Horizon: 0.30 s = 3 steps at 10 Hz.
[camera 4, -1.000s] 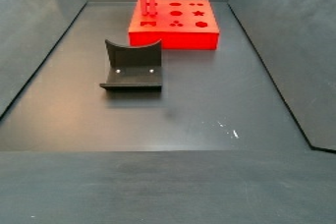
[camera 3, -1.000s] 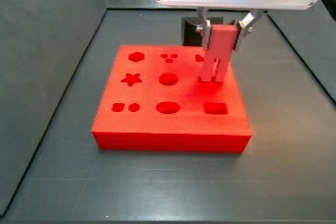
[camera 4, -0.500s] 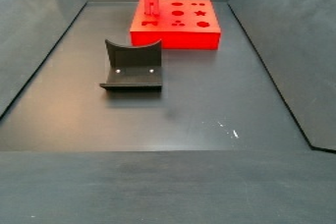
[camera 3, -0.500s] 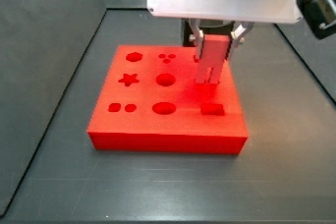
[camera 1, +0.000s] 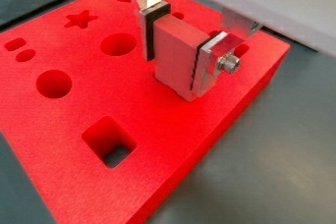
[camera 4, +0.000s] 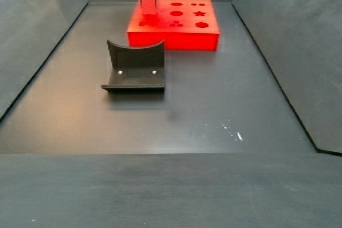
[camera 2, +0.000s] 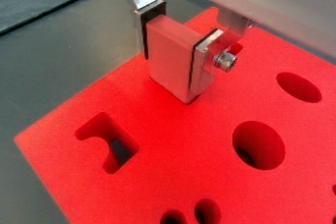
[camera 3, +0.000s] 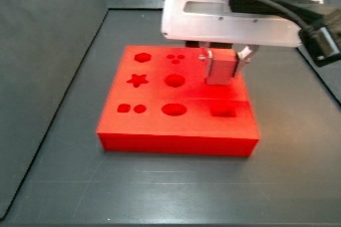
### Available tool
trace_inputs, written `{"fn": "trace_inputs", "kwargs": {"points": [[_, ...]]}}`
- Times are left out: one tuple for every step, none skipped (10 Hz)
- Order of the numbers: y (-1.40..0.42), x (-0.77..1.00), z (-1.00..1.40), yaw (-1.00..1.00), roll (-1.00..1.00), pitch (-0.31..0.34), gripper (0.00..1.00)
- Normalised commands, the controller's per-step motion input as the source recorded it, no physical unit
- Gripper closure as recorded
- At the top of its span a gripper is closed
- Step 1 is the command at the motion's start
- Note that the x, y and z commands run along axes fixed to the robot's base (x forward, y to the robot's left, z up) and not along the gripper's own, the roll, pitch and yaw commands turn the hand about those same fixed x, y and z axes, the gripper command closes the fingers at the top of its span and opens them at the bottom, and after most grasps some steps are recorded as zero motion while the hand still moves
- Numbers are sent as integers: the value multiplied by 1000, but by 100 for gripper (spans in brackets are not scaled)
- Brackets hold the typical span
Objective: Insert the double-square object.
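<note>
In both wrist views, end effector (camera 1: pixel 187 43) clenched on peg (camera 1: pixel 180 59), lower end sunk in board (camera 1: pixel 197 159), so insertion under way, seating and release seemingly next; in side views, peg (camera 3: pixel 221 69) partly down, hole hidden; far view, peg (camera 4: pixel 150 6) tiny, depth unclear.

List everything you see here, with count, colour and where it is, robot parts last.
Peg: one, red, held upright between the gripper's fingers, lower end sunk in the board.
Board: one, red, flat block with shaped holes, on the floor at the far end in a side view.
Holder: one, dark grey, curved, on the floor apart from the board.
Floor: one, dark grey, under everything.
Gripper: one, silver fingers with dark pads, above the board, shut on the peg.
</note>
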Motion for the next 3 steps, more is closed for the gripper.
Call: {"fn": "trace_inputs", "kwargs": {"points": [[57, -126, -354, 0, 29, 0, 100], [0, -14, -91, -49, 56, 30, 100], [0, 0, 0, 0, 0, 0, 100]]}}
